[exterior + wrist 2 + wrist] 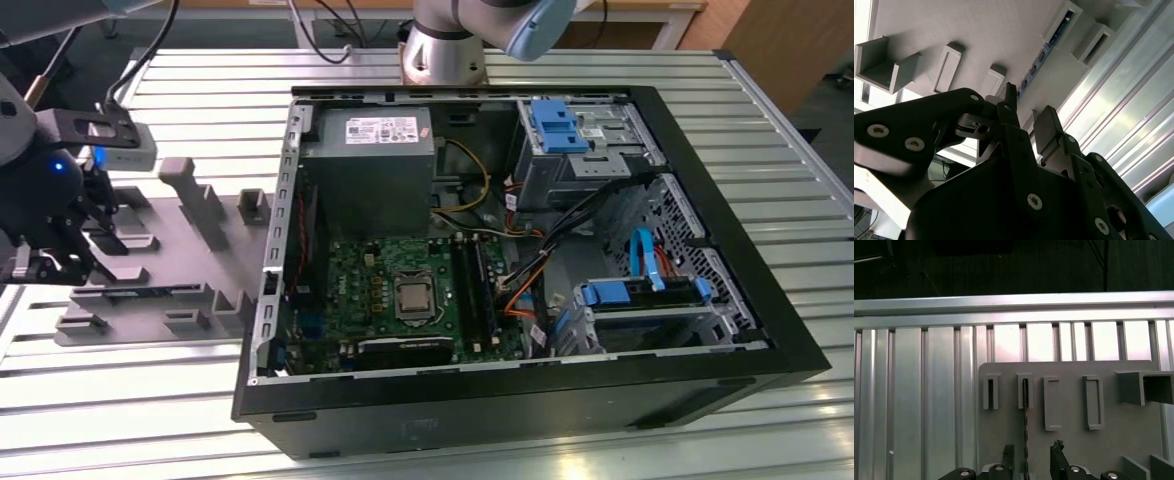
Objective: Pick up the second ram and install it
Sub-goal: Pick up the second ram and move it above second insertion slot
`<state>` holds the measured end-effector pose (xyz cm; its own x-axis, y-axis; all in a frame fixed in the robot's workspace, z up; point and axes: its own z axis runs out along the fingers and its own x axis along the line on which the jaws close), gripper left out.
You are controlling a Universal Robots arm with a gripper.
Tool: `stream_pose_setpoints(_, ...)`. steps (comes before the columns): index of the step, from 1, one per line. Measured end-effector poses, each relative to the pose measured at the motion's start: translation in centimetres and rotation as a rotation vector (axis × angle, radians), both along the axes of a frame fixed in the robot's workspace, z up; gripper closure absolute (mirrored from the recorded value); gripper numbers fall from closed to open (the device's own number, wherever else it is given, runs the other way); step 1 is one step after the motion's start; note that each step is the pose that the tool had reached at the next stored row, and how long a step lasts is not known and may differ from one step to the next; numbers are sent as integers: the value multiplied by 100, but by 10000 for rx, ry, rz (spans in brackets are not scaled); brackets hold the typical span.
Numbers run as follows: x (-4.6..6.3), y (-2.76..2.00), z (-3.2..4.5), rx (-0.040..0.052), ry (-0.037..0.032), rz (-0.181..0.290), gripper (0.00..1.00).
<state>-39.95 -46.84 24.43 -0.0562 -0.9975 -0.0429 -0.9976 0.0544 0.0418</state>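
The second ram [1025,422] is a thin blue-green stick standing on edge in a slotted holder of the grey fixture plate [1069,440]. In the second wrist view the ram [1046,47] runs along the plate between two grey blocks. In the exterior view the ram [140,292] is a thin dark strip on the fixture at that view's left. My gripper [1032,454] is open just above the ram's near end, with one finger on each side and not touching it. The gripper [60,262] hangs over the fixture's left end, and its black fingers [1009,107] stand apart.
An open computer case [747,330] lies to the exterior view's right of the fixture, with the motherboard [387,290] and its long black slots [470,290] inside. Grey fixture blocks [194,200] rise near the gripper. The ribbed metal table [929,390] surrounds everything.
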Motion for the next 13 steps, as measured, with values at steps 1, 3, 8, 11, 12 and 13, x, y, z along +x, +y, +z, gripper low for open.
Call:
stream_pose_setpoints(1, 0, 0, -15, 1, -1, 1, 58)
stream_pose_setpoints(3, 0, 0, -42, 0, -1, 1, 58)
stream_pose_setpoints(8, 0, 0, -68, -1, 1, 1, 58)
stream_pose_setpoints(11, 0, 0, -70, -1, 0, 1, 58)
stream_pose_setpoints(12, 0, 0, -70, 0, 0, 1, 58)
stream_pose_setpoints(13, 0, 0, -70, -1, 0, 1, 58)
